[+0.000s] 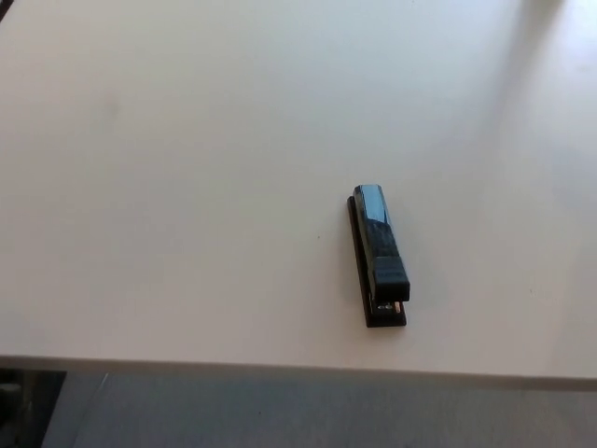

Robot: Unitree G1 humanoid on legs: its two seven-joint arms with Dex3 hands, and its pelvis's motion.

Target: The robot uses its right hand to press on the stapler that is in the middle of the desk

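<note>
Black stapler (378,255): laid flat on white desk (168,187), long axis 12-to-6 o'clock. Robot hands: not seen; state cannot be told.

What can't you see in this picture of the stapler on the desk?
- Robot's hands: neither shows in the head view; both lie outside the picture's edges.
- Stapler: its underside is hidden against the desk, and whether staples are loaded is too small to tell.
- Desk: its far, left and right sides are cut off by the picture's edges.
- Under the desk: hidden by the tabletop, except a strip of floor.
</note>
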